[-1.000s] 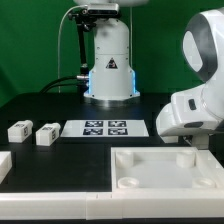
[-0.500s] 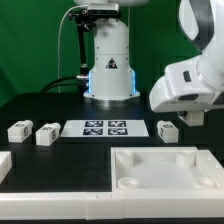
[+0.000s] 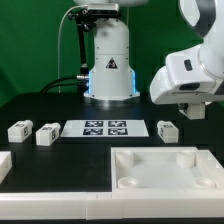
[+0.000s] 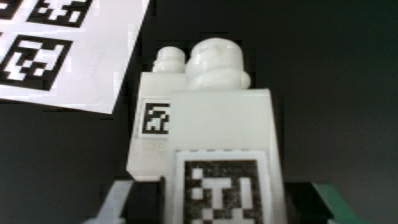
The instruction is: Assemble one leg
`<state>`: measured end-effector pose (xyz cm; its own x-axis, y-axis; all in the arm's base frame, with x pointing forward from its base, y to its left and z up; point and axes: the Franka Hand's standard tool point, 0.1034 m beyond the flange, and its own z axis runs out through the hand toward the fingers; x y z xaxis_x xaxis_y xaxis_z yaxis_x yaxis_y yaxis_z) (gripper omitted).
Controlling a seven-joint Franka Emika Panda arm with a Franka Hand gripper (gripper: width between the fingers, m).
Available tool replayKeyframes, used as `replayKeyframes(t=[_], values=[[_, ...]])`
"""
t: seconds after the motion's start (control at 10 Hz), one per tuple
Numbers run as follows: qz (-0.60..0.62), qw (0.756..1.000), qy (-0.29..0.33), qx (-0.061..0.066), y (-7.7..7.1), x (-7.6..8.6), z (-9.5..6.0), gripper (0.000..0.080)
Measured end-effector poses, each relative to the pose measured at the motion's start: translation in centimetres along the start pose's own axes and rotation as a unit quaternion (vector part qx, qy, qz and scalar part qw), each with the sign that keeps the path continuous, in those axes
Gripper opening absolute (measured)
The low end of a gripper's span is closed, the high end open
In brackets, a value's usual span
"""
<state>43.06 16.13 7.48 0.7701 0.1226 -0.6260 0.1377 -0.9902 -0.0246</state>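
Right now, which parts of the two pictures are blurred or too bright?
Wrist view: the nearest tag on the leg is blurred, the marker board sharper. Exterior view: the panel is bright with faint shading; a blue light glows on the arm's base.

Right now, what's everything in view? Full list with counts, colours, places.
legs: 4, white with black-and-white markers, three on the table: two at the exterior view's left, one at its right; one held in the claw
marker board: 1, white, mid-table
panel: 1, white, round sockets, front right
white part: 1, cut off at the left edge
table: 1, black
robot base: 1, white, at the back
claw: 1, white, above the right-hand leg, apart from it
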Motion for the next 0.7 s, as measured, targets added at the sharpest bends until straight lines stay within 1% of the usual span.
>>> replayKeyframes(t=[0.1,0.2,0.3,0.4,0.5,0.6,0.7], values=[[-0.004,0.998,0.055,0.001,0.1,0.0,-0.3,0.0290],[-0.024,0.997,0.074,0.000,1.1,-0.4,-0.8,0.0290],[-0.026,0.993,0.116,0.003,1.9,0.5,-2.1,0.0290],[-0.025,0.988,0.152,0.004,2.7,0.6,-3.3,0.0291],[-0.016,0.974,0.224,0.009,3.6,1.3,-4.6,0.0291],[-0.013,0.959,0.284,0.011,4.0,1.5,-5.2,0.0291],[-0.015,0.941,0.338,0.012,3.8,1.6,-5.1,0.0291]])
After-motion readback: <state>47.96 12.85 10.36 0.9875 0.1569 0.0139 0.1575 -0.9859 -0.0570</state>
